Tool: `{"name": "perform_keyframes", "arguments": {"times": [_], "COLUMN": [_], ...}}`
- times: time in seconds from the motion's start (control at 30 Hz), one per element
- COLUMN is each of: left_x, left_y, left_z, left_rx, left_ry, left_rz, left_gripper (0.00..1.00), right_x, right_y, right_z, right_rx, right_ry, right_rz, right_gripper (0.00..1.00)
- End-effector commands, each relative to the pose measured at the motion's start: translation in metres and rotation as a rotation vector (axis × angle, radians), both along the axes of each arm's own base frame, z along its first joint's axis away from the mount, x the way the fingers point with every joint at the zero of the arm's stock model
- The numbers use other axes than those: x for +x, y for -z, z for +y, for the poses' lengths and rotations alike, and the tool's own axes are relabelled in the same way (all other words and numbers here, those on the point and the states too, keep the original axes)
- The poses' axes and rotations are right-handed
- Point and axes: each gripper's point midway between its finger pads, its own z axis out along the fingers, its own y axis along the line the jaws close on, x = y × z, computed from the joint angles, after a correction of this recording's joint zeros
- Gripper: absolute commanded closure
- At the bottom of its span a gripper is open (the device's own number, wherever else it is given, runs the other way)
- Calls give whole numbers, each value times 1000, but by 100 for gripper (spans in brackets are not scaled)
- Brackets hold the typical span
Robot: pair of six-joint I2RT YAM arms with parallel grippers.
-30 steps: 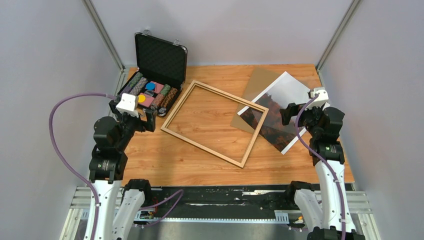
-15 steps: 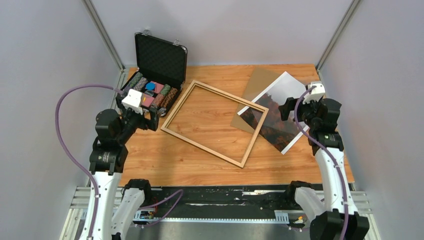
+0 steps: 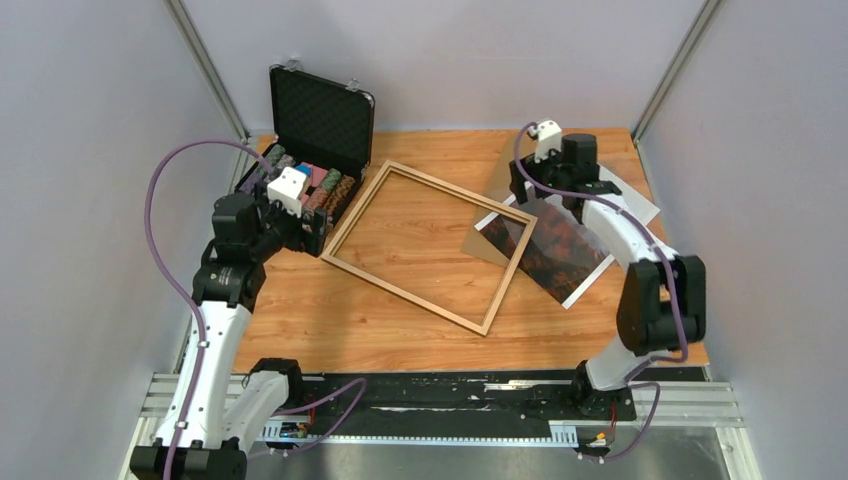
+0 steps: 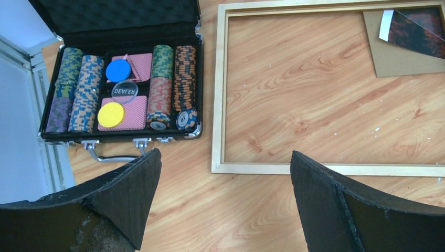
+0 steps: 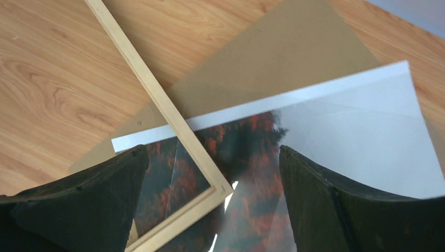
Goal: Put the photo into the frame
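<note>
The frame [image 3: 405, 293] lies mid-table, one corner overlapping the photo [image 3: 560, 245] on its brown board [image 5: 294, 58]. The left gripper [image 4: 225, 156] and right gripper [image 5: 212, 152] hover empty, fingers spread. Best for the right one: pinch the frame's far rail, near that corner.

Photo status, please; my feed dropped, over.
Left hand, right hand open, empty. Photo face up on backing board, not framed. Frame corner lies over its edge.
</note>
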Motion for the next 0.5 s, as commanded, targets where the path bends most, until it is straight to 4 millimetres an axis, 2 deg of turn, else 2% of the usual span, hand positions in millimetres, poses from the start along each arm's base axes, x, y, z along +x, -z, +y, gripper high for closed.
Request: {"name": "perform_keyframes", "arguments": {"times": [0.0,0.07,0.27,0.47], "left_x": [0,0,1,4], "left_y": [-17,-16,-11,-5], "left_z": [-2,-2,-5,-6], "left_rx": [16,12,-10,-11], "left_ry": [21,20,22,18], "left_rz": [-66,-68,-59,-46], "left_gripper": [0,0,0,0], "right_x": [39,47,53,64], "right_y": [2,16,63,108], "right_z": [29,45,97,128], "right_rx": [-107,-114,-177,-221], "right_ry": [-133,-191,-336,-395], "right_rz": [-54,-19,49,118], "right_gripper": [7,9,10,15]}}
